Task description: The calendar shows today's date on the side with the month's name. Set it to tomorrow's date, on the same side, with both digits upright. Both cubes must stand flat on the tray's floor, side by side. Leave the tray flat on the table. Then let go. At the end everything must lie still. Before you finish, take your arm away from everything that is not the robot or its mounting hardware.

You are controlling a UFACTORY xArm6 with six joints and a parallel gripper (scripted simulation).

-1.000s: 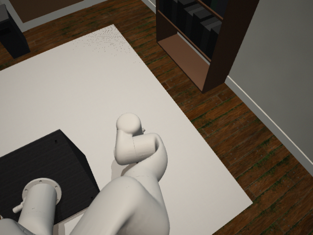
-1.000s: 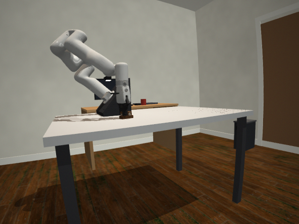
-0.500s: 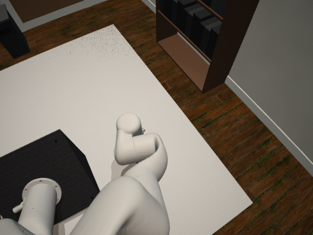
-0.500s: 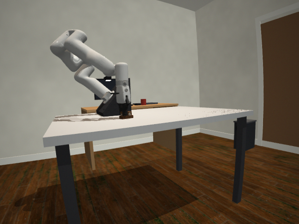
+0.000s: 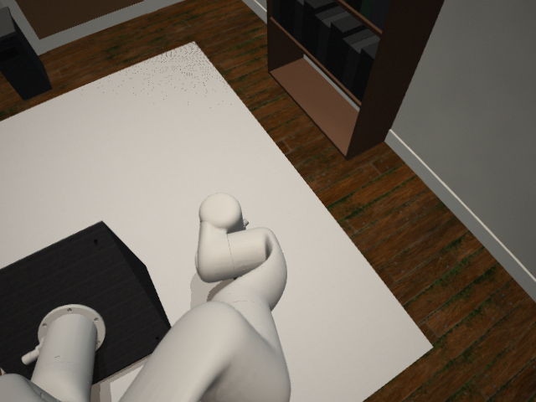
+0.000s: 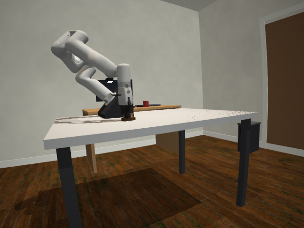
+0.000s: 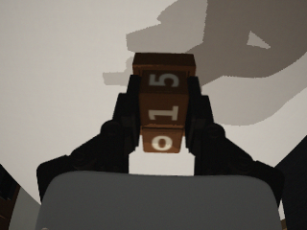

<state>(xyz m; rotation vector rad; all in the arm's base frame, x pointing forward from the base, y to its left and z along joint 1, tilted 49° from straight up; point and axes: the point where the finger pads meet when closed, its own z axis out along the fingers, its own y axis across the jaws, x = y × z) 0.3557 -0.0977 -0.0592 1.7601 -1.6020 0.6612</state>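
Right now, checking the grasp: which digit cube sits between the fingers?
The nearer cube, top face showing 1, sits between the black fingers; the 5 is on a side of the same cube.
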